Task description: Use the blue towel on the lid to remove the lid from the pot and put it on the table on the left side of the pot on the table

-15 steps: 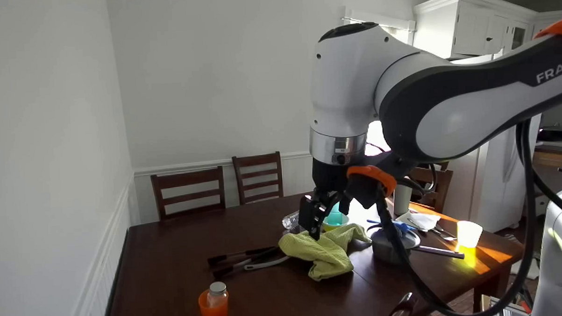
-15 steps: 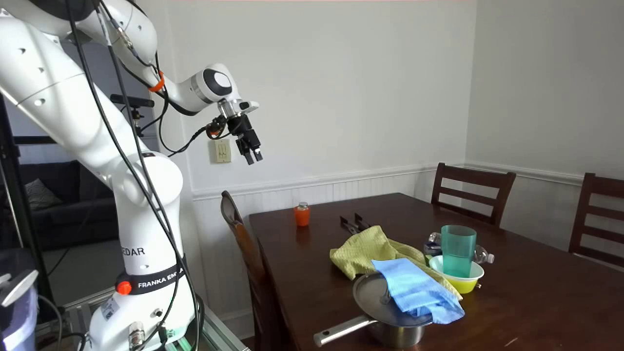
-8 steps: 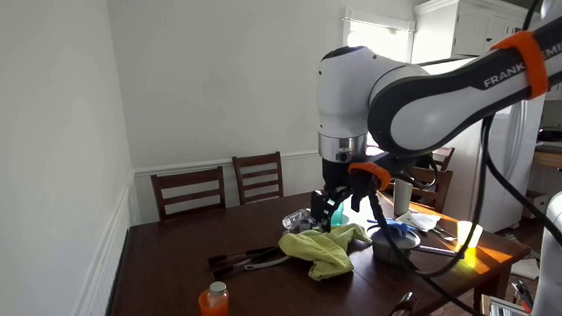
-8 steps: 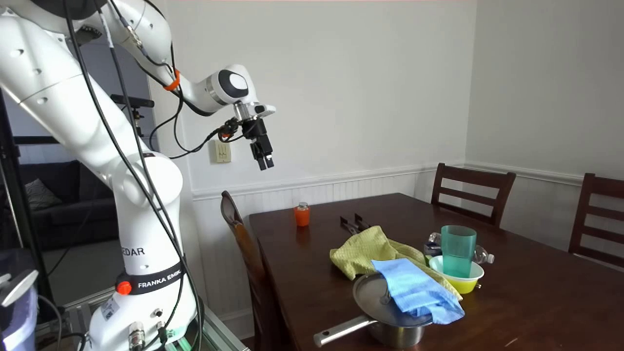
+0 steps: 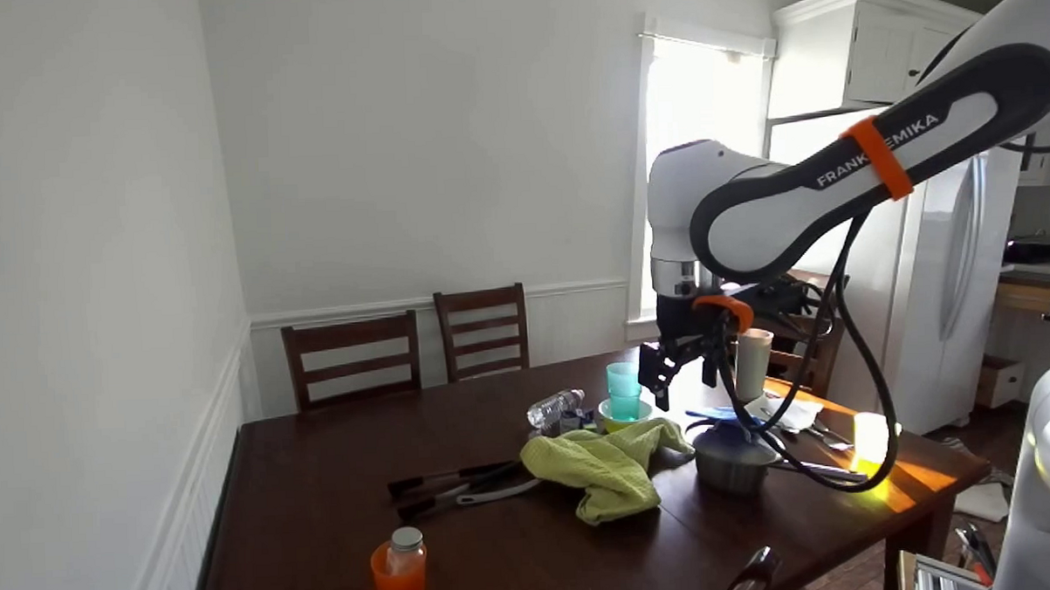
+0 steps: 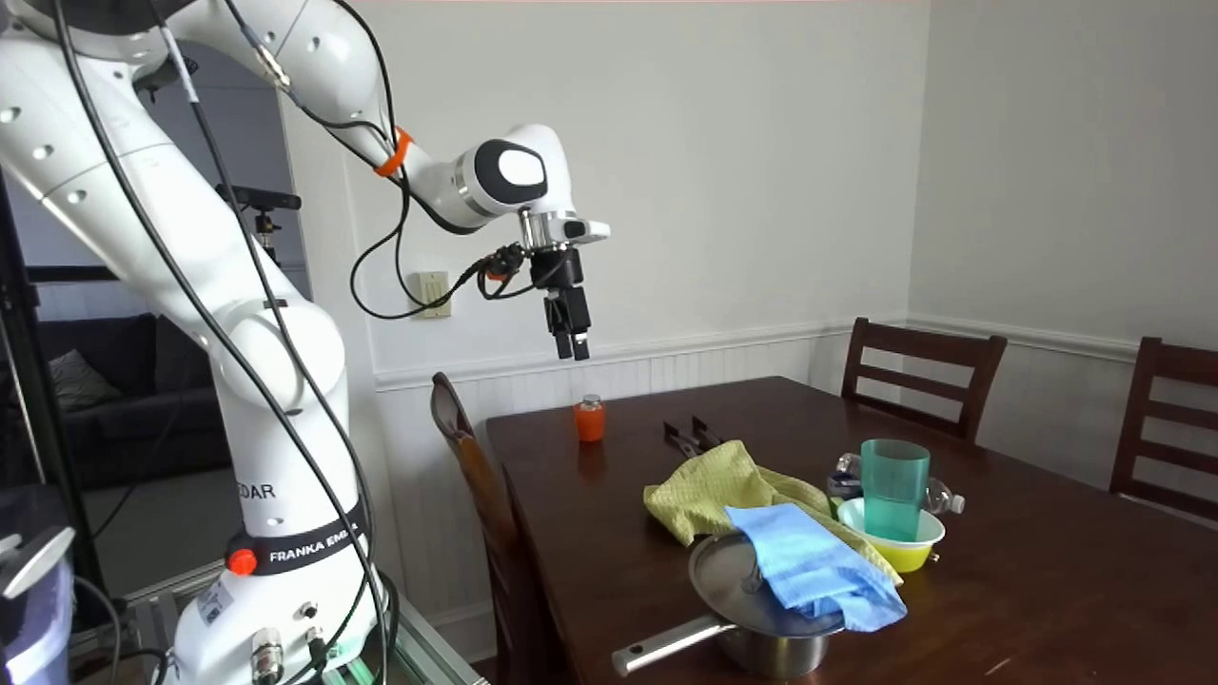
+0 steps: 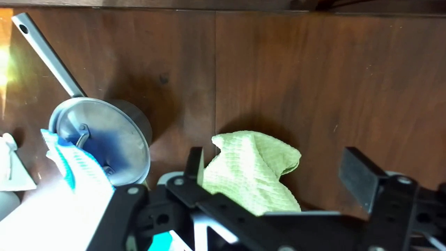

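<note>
Here your black end effector (image 7: 278,172) gapes wide; pinch the likely soft blue cloth towel (image 6: 811,568) over the arched metal lid handle (image 7: 84,132).

"Where's there room to pass?"
"Over the brown wooden tabletop (image 7: 331,69), upper right in the wrist view."
"What blocks the left?"
"A silver metal pot (image 7: 138,116), its long straight handle (image 7: 52,59) jutting to the upper left."
"Lower right, in an exterior view?"
"A tall translucent teal cup (image 6: 894,490), near the light-blue cloth towel (image 6: 814,566)."
</note>
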Controlling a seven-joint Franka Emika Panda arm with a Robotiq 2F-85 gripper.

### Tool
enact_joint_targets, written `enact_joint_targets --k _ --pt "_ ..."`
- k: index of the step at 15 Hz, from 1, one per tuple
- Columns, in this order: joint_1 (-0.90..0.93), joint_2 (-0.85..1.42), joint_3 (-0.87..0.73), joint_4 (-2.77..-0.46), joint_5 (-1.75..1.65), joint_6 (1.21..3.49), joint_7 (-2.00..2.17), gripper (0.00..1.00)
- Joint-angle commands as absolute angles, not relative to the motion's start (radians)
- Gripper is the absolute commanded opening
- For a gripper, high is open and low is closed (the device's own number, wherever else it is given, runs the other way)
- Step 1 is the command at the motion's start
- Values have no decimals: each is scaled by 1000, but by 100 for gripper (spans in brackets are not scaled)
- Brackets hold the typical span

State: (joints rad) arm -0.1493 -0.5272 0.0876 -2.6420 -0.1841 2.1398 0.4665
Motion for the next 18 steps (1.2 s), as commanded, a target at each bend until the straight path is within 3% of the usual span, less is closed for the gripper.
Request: enact_joint_targets --k 1,4,12,18 --pt "-179 -550 -1 -2703 -216 2254 315 100" --pt "-203 -553 -76 -2752 -196 2371 192 100" --pt "-210 -530 -63 -2732 -183 2352 200 100" --pt "-216 -498 -230 -2731 -166 2462 -101 100"
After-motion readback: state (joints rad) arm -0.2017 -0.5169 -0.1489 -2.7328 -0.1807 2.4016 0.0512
